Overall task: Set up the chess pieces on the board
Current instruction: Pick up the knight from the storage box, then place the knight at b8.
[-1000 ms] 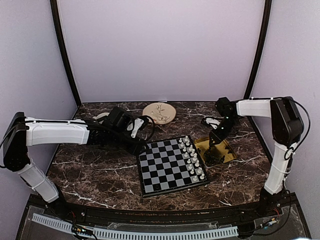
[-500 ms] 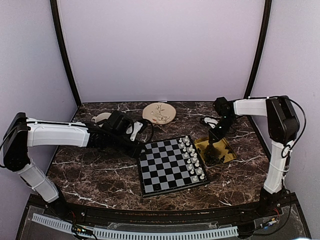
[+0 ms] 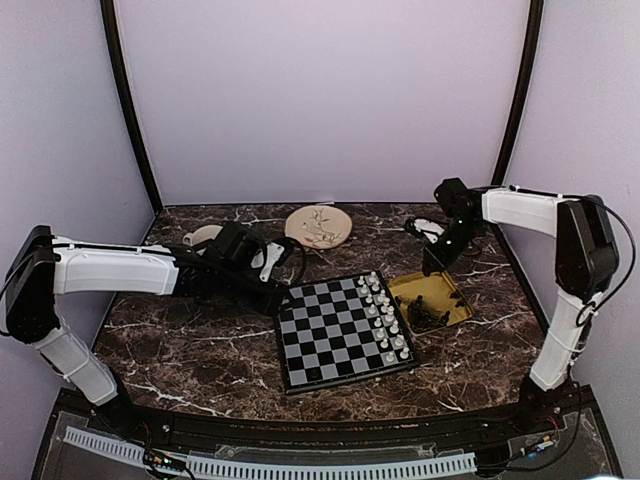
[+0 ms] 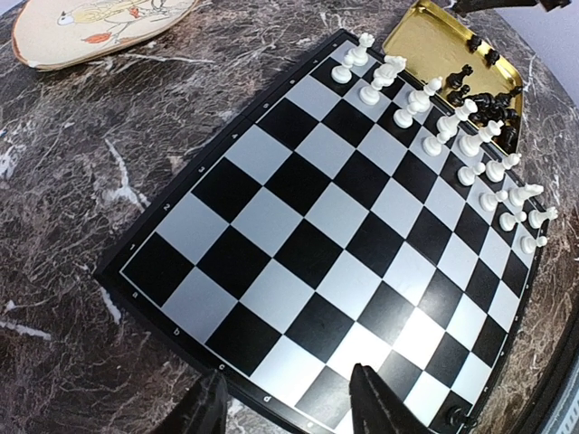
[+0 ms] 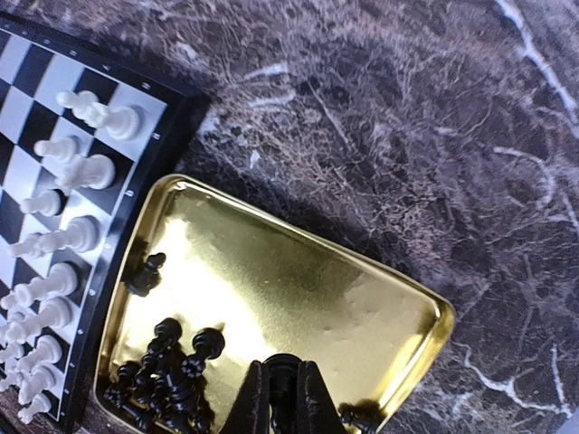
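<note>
The right pincer (image 3: 436, 265) has come up out of the yellow tray (image 3: 442, 290), where it was reaching down a second ago. It now hangs over the tray's far edge. Its jaws, which stood apart then, are drawn in tight on a single black piece (image 5: 281, 372). Most of the other black chess pieces (image 3: 426, 316) lie heaped in the near left part of the tray, with one or two loose ones beside the heap.

The tray sits on the desk (image 3: 200, 345) just to the right of the board (image 3: 322, 342). One black piece stands on the board. The white pieces (image 3: 384, 312) fill two rows along its right side, just as before.

The left pincer (image 4: 287, 389) has hardly shifted. It hovers low at the board's far left corner with its jaws apart, holding nothing.
</note>
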{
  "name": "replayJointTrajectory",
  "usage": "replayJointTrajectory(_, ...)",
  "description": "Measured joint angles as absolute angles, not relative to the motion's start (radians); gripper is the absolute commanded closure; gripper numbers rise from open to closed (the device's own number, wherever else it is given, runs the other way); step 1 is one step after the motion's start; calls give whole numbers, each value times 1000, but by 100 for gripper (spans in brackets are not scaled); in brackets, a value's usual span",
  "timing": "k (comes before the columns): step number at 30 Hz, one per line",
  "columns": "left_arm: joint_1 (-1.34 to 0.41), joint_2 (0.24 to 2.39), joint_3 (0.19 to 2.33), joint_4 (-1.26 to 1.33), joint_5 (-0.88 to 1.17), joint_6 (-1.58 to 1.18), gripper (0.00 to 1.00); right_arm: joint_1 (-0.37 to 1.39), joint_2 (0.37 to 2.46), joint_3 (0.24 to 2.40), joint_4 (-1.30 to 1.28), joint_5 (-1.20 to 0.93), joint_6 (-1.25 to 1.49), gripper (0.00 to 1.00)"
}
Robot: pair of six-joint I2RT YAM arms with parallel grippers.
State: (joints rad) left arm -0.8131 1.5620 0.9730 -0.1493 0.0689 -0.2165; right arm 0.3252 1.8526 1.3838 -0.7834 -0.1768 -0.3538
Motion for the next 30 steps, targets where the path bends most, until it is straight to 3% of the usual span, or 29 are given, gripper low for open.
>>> replayJointTrajectory(6, -805, 1527, 923, -146, 16, -249, 51, 404, 1734, 1429, -812, -168, -381, 100)
replayJointTrajectory(13, -754, 1413, 864, -168, -29, -271, 50, 661, 1736, 1508, -854, -203, -467, 100)
replayJointTrajectory(21, -652, 1200, 789, -227, -108, -281, 48, 991, 1879, 1671, -889, -243, -520, 100)
replayJointTrajectory(30, -631, 1164, 749, -273, -156, -316, 48, 1202, 2081, 1755, -916, -206, -542, 100)
